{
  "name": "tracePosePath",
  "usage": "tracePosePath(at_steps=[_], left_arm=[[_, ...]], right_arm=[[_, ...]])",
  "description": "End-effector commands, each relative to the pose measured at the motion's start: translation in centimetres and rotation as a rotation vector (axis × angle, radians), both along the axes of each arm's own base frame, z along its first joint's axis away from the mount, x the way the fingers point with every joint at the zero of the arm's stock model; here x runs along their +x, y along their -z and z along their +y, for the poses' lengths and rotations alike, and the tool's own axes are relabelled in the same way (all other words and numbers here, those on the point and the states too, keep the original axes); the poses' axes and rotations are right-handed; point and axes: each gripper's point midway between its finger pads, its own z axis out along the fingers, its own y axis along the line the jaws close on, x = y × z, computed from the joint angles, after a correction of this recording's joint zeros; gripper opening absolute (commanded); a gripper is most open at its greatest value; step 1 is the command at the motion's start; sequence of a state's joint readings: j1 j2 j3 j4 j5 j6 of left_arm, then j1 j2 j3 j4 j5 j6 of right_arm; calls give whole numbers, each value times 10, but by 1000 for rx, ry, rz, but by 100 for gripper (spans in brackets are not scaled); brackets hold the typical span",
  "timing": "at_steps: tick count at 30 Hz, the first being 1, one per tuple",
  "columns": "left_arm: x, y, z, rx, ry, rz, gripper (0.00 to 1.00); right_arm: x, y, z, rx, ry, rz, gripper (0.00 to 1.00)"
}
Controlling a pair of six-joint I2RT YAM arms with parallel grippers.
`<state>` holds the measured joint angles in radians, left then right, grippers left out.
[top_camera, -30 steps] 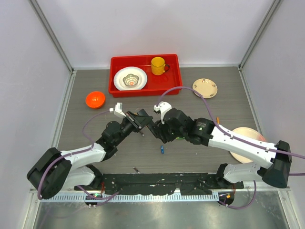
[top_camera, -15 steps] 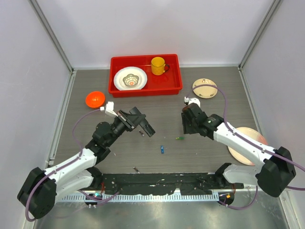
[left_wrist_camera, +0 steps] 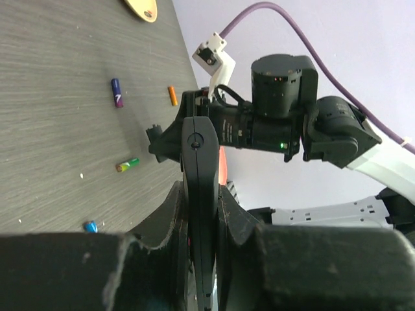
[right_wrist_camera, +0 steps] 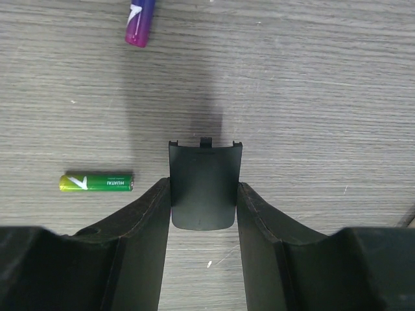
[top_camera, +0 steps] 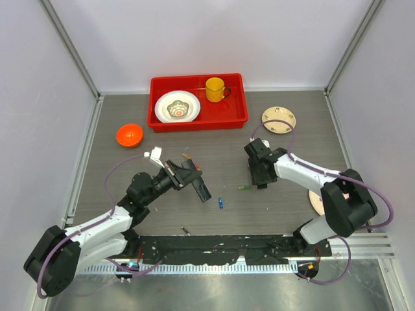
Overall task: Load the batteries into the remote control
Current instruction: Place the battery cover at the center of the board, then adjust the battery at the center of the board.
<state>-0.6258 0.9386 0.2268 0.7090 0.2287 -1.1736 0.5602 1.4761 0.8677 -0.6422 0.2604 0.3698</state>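
My left gripper [top_camera: 187, 175] is shut on the remote control [top_camera: 202, 189], a slim black bar held above the table and seen edge-on in the left wrist view [left_wrist_camera: 198, 149] between the fingers [left_wrist_camera: 165, 220]. My right gripper [top_camera: 260, 180] is low over the table and shut on a small black battery cover [right_wrist_camera: 204, 162]. A green battery [top_camera: 245, 188] lies just left of it [right_wrist_camera: 97, 182]. A blue battery [top_camera: 221, 203] lies nearer the remote. A blue-and-purple battery [right_wrist_camera: 141, 16] lies ahead of the right fingers. An orange battery [left_wrist_camera: 172, 96] shows in the left wrist view.
A red tray [top_camera: 237, 116] at the back holds a white bowl [top_camera: 177, 107] and a yellow mug [top_camera: 215, 89]. An orange bowl [top_camera: 130, 135] is at the left, a small plate [top_camera: 279, 119] at the right, another plate [top_camera: 315, 202] under the right arm. A small dark piece [top_camera: 185, 229] lies near the front.
The right gripper drew away from the remote to the right with the cover, then came down beside the green battery. The left gripper kept the remote and shifted slightly.
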Motion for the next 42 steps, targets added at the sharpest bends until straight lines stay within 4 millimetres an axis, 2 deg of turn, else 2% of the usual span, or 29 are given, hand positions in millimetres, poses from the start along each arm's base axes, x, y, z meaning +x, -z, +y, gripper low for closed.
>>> tracePosePath(at_steps=[1, 10, 13, 15, 16, 18, 19, 22, 23, 25, 26, 28, 29, 32, 33, 35, 36, 39, 42], left_arm=[[-9, -26, -2, -89, 47, -81, 0], [-21, -43, -2, -146, 94, -153, 0], [-22, -45, -1, -144, 92, -158, 0], [-23, -47, 0, -145, 90, -166, 0], [-23, -45, 1, -135, 87, -162, 0], [-23, -45, 2, -132, 83, -164, 0], [-23, -43, 2, -126, 80, -162, 0], [-23, -43, 2, -122, 80, -167, 0], [-24, -41, 2, -117, 83, -166, 3], [-24, -38, 2, -116, 85, -162, 5], [-24, -36, 2, -118, 82, -154, 5], [-25, -35, 4, -125, 77, -152, 0], [-25, -31, 6, -129, 68, -146, 0], [-27, -32, 14, -159, 35, -155, 0], [-26, -34, 17, -167, 16, -162, 0], [-29, -35, 23, -176, -2, -171, 0], [-27, -29, 26, -153, -29, -160, 0], [-27, -28, 33, -117, -60, -169, 0], [-28, -31, 42, -104, -102, -196, 0]], right_arm=[[12, -2, 6, 26, 1, -23, 35], [10, 14, 6, 4, 0, 38, 38], [10, 17, 5, 0, 1, 53, 43], [10, 16, 4, -10, 5, 52, 52], [12, 13, 3, -11, 9, 36, 60], [13, 6, 1, -8, 23, 12, 66], [16, -3, 3, 8, 24, -20, 69], [21, -23, 8, 55, 33, -82, 72], [23, -40, 16, 91, 17, -136, 73], [22, -55, 30, 137, -11, -185, 73], [19, -68, 49, 183, -60, -233, 72], [10, -78, 71, 228, -101, -271, 69], [0, -80, 92, 251, -156, -285, 67], [-12, -77, 120, 295, -182, -283, 62], [-21, -67, 132, 286, -211, -252, 61], [-26, -58, 147, 293, -219, -241, 59], [-31, -48, 153, 273, -233, -220, 58], [-35, -32, 161, 245, -236, -194, 53], [-39, -29, 168, 248, -248, -179, 52]])
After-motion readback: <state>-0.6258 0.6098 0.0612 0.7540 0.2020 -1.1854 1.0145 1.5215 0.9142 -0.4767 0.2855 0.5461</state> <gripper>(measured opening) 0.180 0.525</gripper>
